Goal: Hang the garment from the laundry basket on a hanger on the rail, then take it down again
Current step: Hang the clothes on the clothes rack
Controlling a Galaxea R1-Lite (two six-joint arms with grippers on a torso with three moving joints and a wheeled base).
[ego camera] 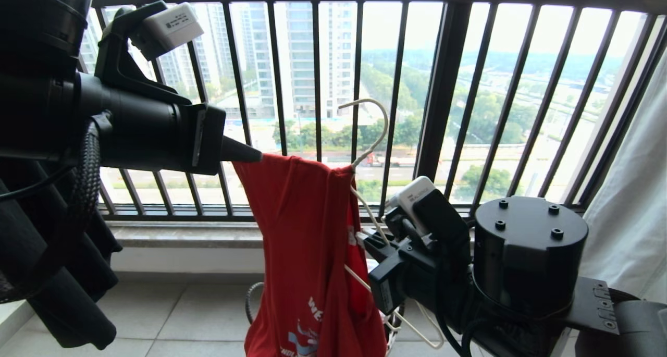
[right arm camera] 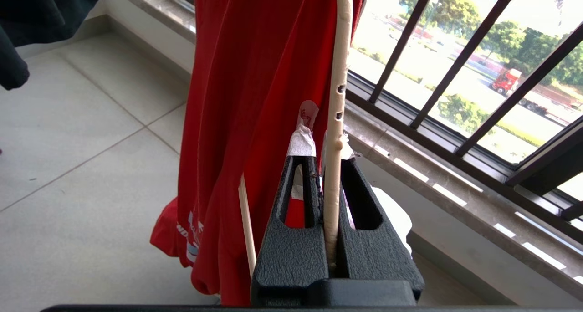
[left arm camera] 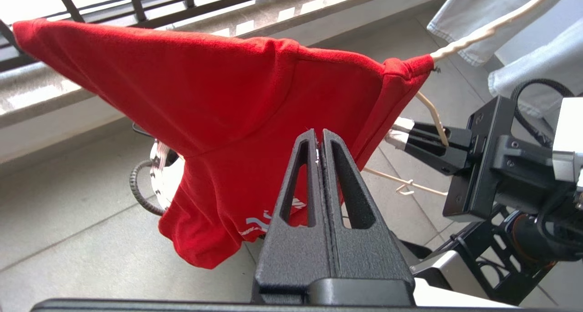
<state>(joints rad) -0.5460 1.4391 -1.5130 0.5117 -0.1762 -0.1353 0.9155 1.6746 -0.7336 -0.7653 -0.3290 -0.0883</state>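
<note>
Still at the dressing step, well short of hanging. Grips the thin cream-white wire hanger with the twisted neck [right arm camera: 335,120] in the right tool [right arm camera: 325,164], jaws closed tight on one sloping wire arm, low and right of centre in the head view, with the hook free in the air in front of the black barred window railing [ego camera: 318,60] and caught on nothing. Carries the red short-sleeved T-shirt with white lettering and a blue-white chest graphic [ego camera: 302,232] on that hanger, collar bunched at the neck, body hanging down in folds above the small round basket with the white-and-black woven rim [left arm camera: 157,164] on the tiled floor. Reaches in from the left with the left tool [left arm camera: 319,136], jaws pressed fully together, tips against the upper edge of the red cloth near its outer shoulder corner; cannot tell whether any fabric is actually pinched between them. Shows no grey perforated rail in any view. Next, judging from this: calls for spreading that shoulder along the hanger's far arm so the shirt sits evenly, keeping the right grip firm meanwhile, then lifting the hook up to the rail. Risks dragging the collar off the neck if pulled too hard sideways.
</note>
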